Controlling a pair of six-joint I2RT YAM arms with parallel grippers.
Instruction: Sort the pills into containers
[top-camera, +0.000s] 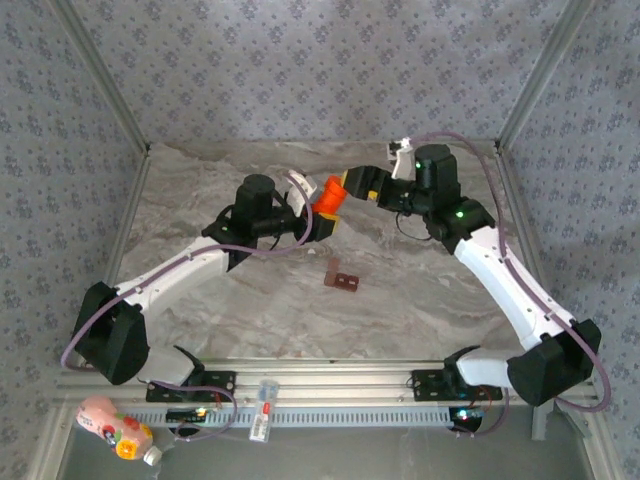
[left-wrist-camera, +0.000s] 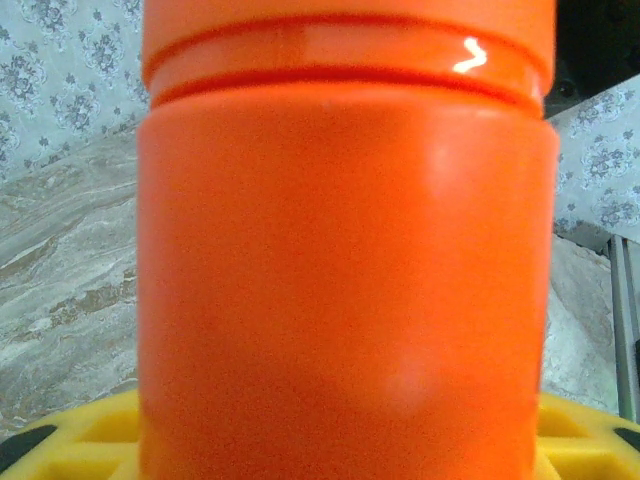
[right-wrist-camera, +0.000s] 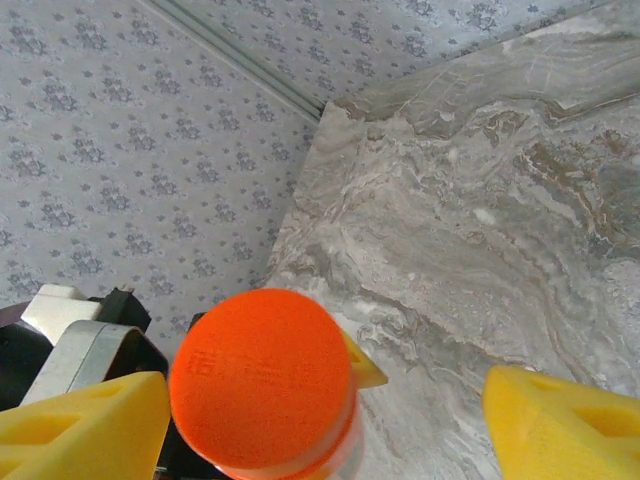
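My left gripper (top-camera: 318, 218) is shut on the body of a bright orange bottle (top-camera: 327, 198) and holds it above the back middle of the marble table. Seen from the left wrist, the bottle (left-wrist-camera: 340, 280) stands right between the yellow fingers (left-wrist-camera: 90, 440). My right gripper (top-camera: 357, 185) is open at the bottle's cap end. From the right wrist, the round orange cap (right-wrist-camera: 262, 375) sits between the spread yellow fingers (right-wrist-camera: 85, 425), close to the left one and touching neither. The containers (top-camera: 342, 275), a small dark reddish-brown strip, lie on the table nearer the front. The pills are hidden.
The table (top-camera: 420, 300) is bounded by patterned walls and metal frame posts (top-camera: 540, 75). On the front rail lie a small clear vial (top-camera: 263, 408) and, at the left corner, a pink bottle (top-camera: 110, 425).
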